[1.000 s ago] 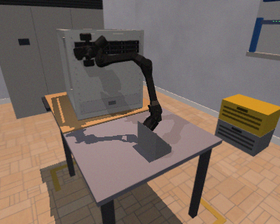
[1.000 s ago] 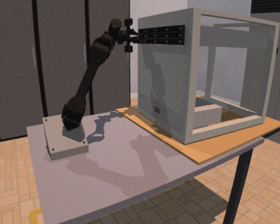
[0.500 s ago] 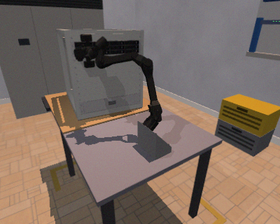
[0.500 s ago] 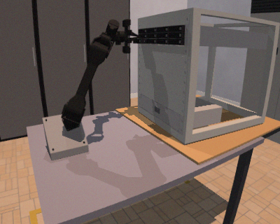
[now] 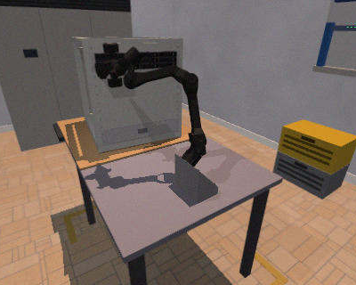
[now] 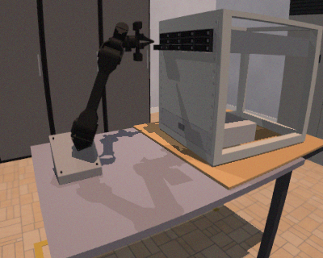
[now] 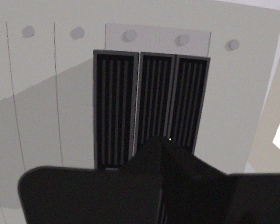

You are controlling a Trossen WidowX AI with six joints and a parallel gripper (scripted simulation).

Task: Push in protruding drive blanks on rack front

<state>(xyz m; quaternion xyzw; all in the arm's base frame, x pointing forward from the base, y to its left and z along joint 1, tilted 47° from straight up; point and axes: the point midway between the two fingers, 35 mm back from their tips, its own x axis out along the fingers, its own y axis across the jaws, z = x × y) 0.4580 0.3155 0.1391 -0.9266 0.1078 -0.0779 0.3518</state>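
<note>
At centre right in the exterior view, a grey rack (image 5: 135, 107) (image 6: 191, 81) (image 7: 241, 100) is carried by the worktop (image 5: 189, 218) (image 6: 123, 193); at its upper left, one drive blank (image 6: 157, 47) protrudes below the clenched, empty tool (image 5: 105, 67) (image 6: 153, 41) (image 7: 157, 143), so aligning, then gentle pushing, seems required.

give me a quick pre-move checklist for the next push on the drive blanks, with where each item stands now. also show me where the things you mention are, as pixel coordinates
1. Jaws (image 5: 105, 69) (image 6: 153, 41) shut to push with: ok, nothing between them.
2. Jaws backed off the rack front: ok, the exterior view shows a gap before the rack (image 5: 135, 107) (image 6: 187, 85) (image 7: 241, 100).
3. All blanks flush: not ok, the lowest one at the far end of the bay (image 6: 157, 47) sticks out.
4. Jaws lined up with that blank: not ok, they look a bit high in the exterior view.
5. Rack sitting flat on the orange board (image 5: 95, 158) (image 6: 232, 177): ok, no tilt visible.
6. Pushed blanks latched: cannot tell.
</note>
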